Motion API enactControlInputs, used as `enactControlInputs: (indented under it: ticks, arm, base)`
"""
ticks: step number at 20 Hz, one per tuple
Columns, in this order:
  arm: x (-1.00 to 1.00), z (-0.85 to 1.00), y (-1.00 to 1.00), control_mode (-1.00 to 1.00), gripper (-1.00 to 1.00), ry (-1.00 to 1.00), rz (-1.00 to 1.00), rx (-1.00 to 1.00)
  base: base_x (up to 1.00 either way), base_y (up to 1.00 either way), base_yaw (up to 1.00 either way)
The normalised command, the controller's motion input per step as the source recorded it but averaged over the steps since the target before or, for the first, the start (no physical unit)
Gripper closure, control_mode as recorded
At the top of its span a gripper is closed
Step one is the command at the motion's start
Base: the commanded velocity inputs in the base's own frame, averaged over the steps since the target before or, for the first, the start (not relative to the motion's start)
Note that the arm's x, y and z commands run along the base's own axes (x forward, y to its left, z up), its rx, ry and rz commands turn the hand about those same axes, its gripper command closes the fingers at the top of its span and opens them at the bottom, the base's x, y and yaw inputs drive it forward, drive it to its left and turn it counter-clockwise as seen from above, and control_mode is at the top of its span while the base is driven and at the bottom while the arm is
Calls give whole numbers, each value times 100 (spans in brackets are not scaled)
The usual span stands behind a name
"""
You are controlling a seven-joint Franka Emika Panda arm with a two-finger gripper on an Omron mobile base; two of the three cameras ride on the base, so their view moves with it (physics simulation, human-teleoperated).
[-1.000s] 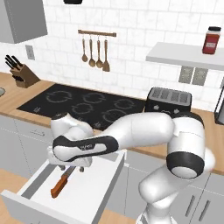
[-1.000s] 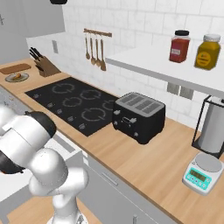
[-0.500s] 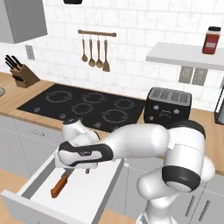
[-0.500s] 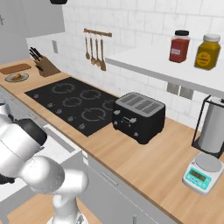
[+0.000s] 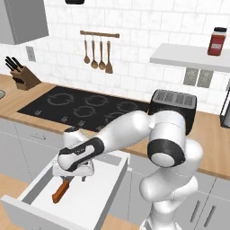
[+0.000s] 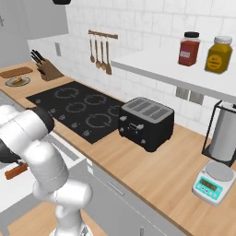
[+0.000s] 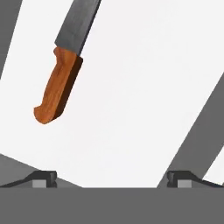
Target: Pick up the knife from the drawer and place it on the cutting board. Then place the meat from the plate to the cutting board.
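Knife first: in the left base view I see its orange-red handle lying on the white floor of the open drawer, with my hand hanging just above its blade end, so I judge I am on the reach for the first pick, nothing lifted yet. The blade is covered by the hand here, and I cannot tell from this side how the fingers stand. In the right base view the cutting board and the plate sit far off at the end of the desk by the knife block, the meat only a small blur on the plate; my own arm hides most of the drawer, leaving nearly the whole handle in view. In the hand view the fingertips stand wide apart and empty, and the knife lies off toward the upper left, its blade cut off at the top edge. Next I need to shift across, centre over the handle and descend.
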Motion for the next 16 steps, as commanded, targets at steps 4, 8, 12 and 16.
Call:
enactControlInputs:
  ticks: [4, 8, 12, 16]
  arm:
    - [35, -35, 54, -100, -100, 1, 0, -1]
    - [34, -44, 51, -100, -100, 0, 0, -4]
    - [41, -44, 56, -100, -100, 3, 0, -6]
    - [42, -43, 48, -100, -100, 4, 0, -8]
  base:
    - [0, 0, 0]
    - [0, 0, 0]
    - [0, 0, 0]
    - [0, 0, 0]
